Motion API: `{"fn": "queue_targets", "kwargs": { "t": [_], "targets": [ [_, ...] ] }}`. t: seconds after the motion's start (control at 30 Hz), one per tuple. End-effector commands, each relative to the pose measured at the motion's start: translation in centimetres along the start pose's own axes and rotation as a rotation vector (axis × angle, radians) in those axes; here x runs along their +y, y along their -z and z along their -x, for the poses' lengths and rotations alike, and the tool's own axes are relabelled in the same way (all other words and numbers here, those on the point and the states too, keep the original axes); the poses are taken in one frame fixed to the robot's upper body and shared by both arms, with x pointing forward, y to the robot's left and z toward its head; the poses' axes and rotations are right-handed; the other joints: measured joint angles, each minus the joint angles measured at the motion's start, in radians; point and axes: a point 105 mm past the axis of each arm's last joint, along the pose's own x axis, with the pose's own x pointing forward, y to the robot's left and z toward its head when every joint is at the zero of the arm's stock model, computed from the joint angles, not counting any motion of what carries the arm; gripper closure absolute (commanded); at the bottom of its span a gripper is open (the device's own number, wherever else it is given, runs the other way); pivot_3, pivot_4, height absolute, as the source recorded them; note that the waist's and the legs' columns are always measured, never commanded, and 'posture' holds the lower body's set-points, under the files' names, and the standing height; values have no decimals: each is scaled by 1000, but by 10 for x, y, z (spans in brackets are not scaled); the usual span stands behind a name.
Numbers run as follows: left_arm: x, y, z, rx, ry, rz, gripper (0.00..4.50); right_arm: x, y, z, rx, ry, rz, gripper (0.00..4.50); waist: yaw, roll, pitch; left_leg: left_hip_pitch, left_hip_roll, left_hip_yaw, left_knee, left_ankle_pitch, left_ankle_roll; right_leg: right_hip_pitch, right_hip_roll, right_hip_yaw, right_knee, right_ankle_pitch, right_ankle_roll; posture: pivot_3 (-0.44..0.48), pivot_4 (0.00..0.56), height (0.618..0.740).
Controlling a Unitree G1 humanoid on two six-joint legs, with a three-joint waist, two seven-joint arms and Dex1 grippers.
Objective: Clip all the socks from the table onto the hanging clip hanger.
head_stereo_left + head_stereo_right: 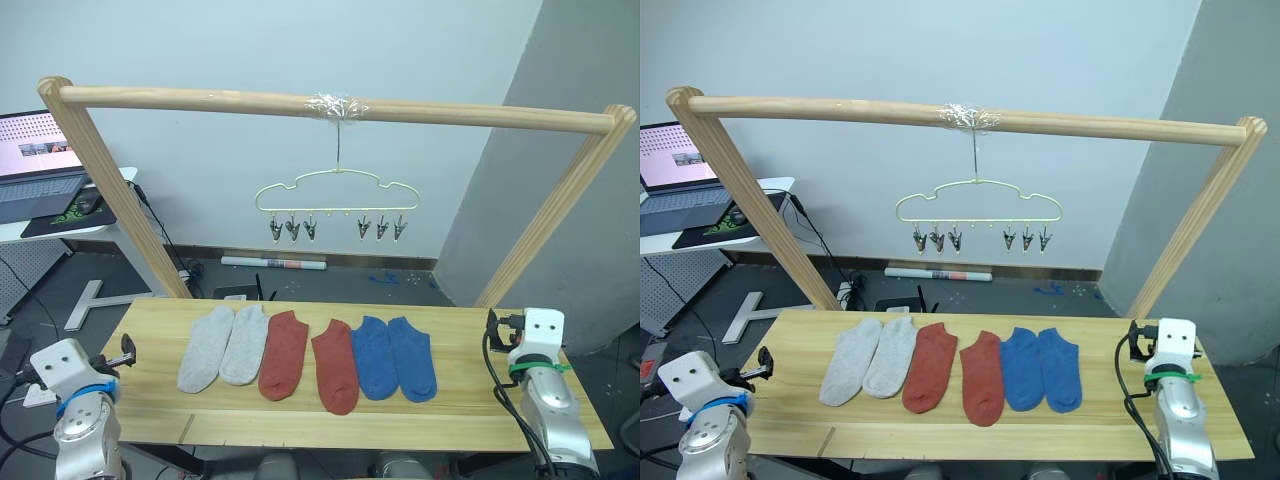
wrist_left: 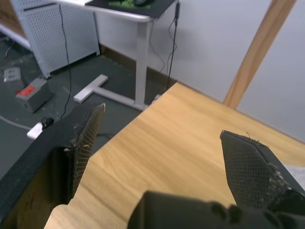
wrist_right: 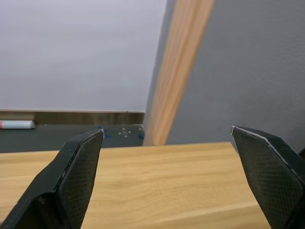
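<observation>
Six socks [image 1: 305, 355] lie flat in a row mid-table [image 1: 470, 420], soft, light and floppy I'd guess, so pinch one at the cuff; clip hanger [image 1: 336, 200] hangs empty above, left gripper [image 2: 167, 157] and right gripper [image 3: 167, 157] both wide open, holding nothing.

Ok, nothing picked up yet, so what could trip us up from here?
The socks lie edge to edge, so a pinch may lift two at once. The hanger dangles from one hook on the rail and may swing when a clip is pushed. Both grippers are open and empty.
</observation>
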Motion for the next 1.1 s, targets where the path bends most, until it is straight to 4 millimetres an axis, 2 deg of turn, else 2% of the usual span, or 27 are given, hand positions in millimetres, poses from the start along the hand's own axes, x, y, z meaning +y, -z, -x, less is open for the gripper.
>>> {"fn": "queue_targets", "kwargs": {
  "t": [0.03, 0.1, 0.23, 0.27, 0.37, 0.47, 0.53, 0.6, 0.67, 0.83, 1.1],
  "targets": [
    [-35, -48, 12, -174, 204, -3, 10, 21, -39, -5, -124, -149, 38, 0, -1, 1, 4, 0, 0, 0, 0, 0, 0, 0, 0, 0, 0, 0, 0, 221, 33, 740],
    [-67, -73, 34, -257, 384, -36, 10, 49, -56, 0, -163, -349, 66, 0, -1, 2, 10, 0, 0, 0, 1, 0, 0, 1, 0, 1, 0, 0, 0, 219, 48, 740],
    [-107, -102, 62, -335, 590, -61, 10, 84, -78, 18, -208, -634, 80, 0, -1, 8, 31, 3, 0, -1, 2, 0, 0, 5, 0, 1, -1, 0, 0, 199, 78, 740],
    [-117, -112, 66, -368, 639, -53, 194, 93, -86, 24, -224, -708, 88, 0, -1, 9, 37, 4, 0, -1, 2, 0, 0, 6, 0, 0, -1, 0, 0, 188, 87, 740],
    [-148, -131, 69, -390, 742, -6, 885, 111, -109, 31, -270, -851, 104, 0, 0, 11, 58, 4, -1, -3, 3, 0, 0, 8, 0, 0, -1, 0, 0, 164, 103, 740],
    [-178, -147, 61, -408, 767, 10, 1854, 126, -136, 38, -319, -968, 96, 0, -3, 10, 74, 4, -1, -3, 5, 0, 0, 9, 0, 0, -1, 0, 1, 140, 115, 740],
    [-193, -155, 55, -417, 770, 29, 1854, 134, -149, 43, -340, -1030, 100, 0, -3, 10, 79, 2, -2, -4, 5, 0, 0, 9, 1, 0, -4, 2, 4, 132, 120, 740],
    [-200, -157, 50, -416, 772, 42, 1854, 140, -157, 46, -354, -1066, 92, 0, -2, 11, 79, 0, -1, -4, 5, 0, 1, 9, 1, -1, -9, 6, 11, 125, 129, 740],
    [-206, -157, 47, -417, 781, 27, 1854, 146, -165, 49, -369, -1094, 93, 0, -7, 10, 80, -1, -1, -4, 3, -2, 3, 10, 1, 0, -16, 7, 12, 116, 135, 740],
    [-221, -166, 35, -437, 748, 58, 1854, 165, -185, 60, -421, -1164, 96, 0, -3, 11, 99, -4, -1, -5, 4, -7, 7, 8, 1, -1, -16, 7, 9, 88, 155, 740],
    [-237, -173, 29, -458, 751, 91, 1854, 178, -197, 69, -444, -1225, 107, 0, -4, 12, 111, -11, -1, -7, 6, -7, 7, 6, 0, -4, -17, 7, 10, 75, 163, 740]
  ]
}}
